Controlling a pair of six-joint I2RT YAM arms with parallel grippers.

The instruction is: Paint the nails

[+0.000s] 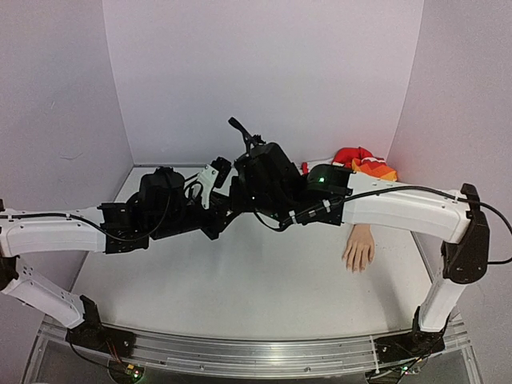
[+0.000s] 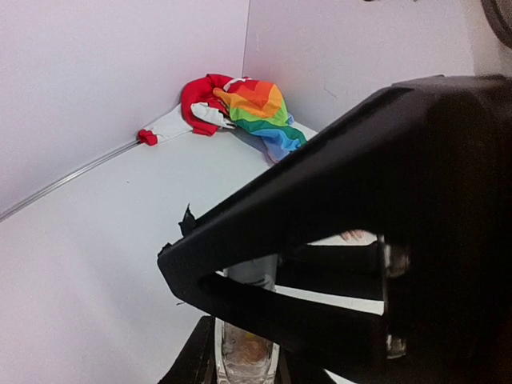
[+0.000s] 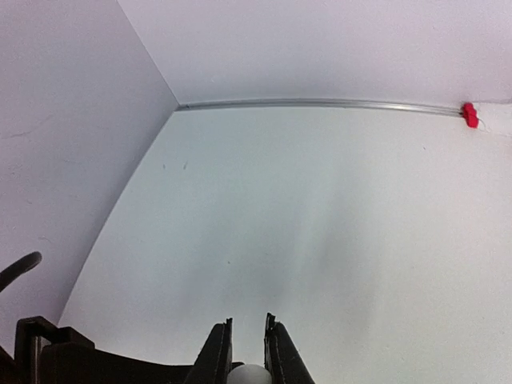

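The pale fake hand (image 1: 358, 248) lies palm down at the right of the table, fingers toward the near edge; its nails are too small to make out. A rainbow cloth (image 1: 376, 169) and a red-and-white cloth (image 1: 350, 155) lie in the back right corner, and show in the left wrist view (image 2: 260, 112). My left gripper (image 2: 244, 366) is shut on a small clear bottle (image 2: 244, 348) and holds it upright. My right gripper (image 3: 248, 352) is shut on the bottle's white cap (image 3: 250, 374). Both grippers meet above the table's middle (image 1: 228, 180), well left of the hand.
A small red piece (image 3: 470, 114) sits at the back wall's foot, also in the left wrist view (image 2: 146, 137). The white table (image 1: 240, 280) is walled at the back and both sides. The right arm (image 1: 400, 208) passes above the fake hand's wrist.
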